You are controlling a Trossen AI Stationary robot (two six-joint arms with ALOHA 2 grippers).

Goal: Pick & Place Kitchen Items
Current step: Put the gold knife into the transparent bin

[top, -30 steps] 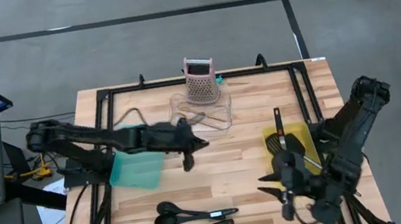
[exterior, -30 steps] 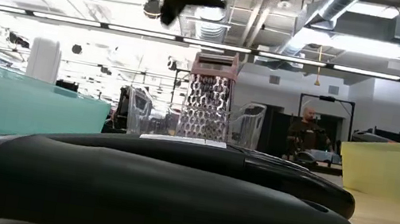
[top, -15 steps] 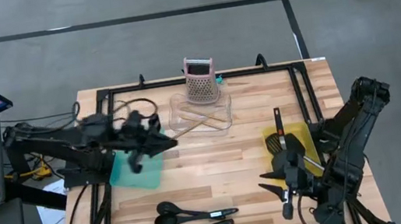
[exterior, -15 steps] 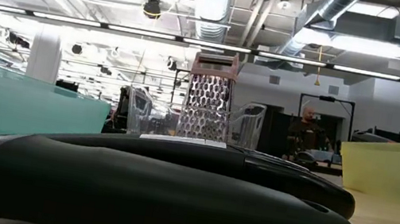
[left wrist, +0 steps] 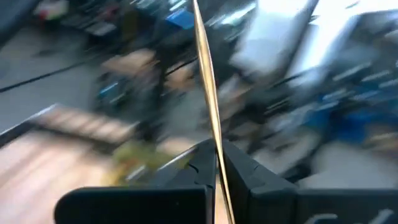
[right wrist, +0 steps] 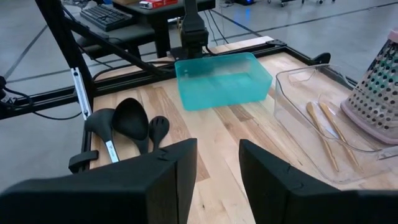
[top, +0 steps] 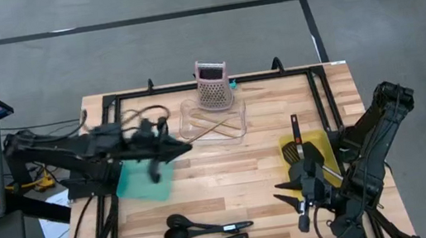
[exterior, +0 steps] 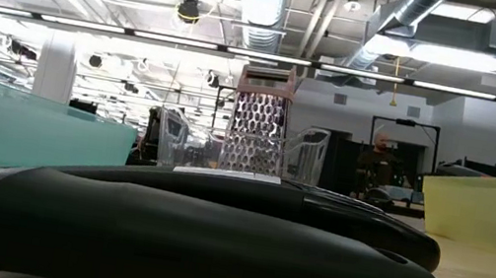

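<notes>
while left pincer [left wrist: 214, 163] grips thin stick [left wrist: 206, 74] over teal bin [top: 145, 181] edge, right pincer [right wrist: 216, 163] released nr table front

Even overhead light falls flat on my desk [top: 246, 173], shadows faint. Ceiling strip lights [exterior: 194, 41] glare in the low view, near ladles [exterior: 182, 238] soft. My left wrist view smears with motion blur.

The left gripper [top: 177, 147] has pulled back from mid-table to above the teal bin [top: 145, 181], gripping 1 pale stick [left wrist: 207, 81].
</notes>
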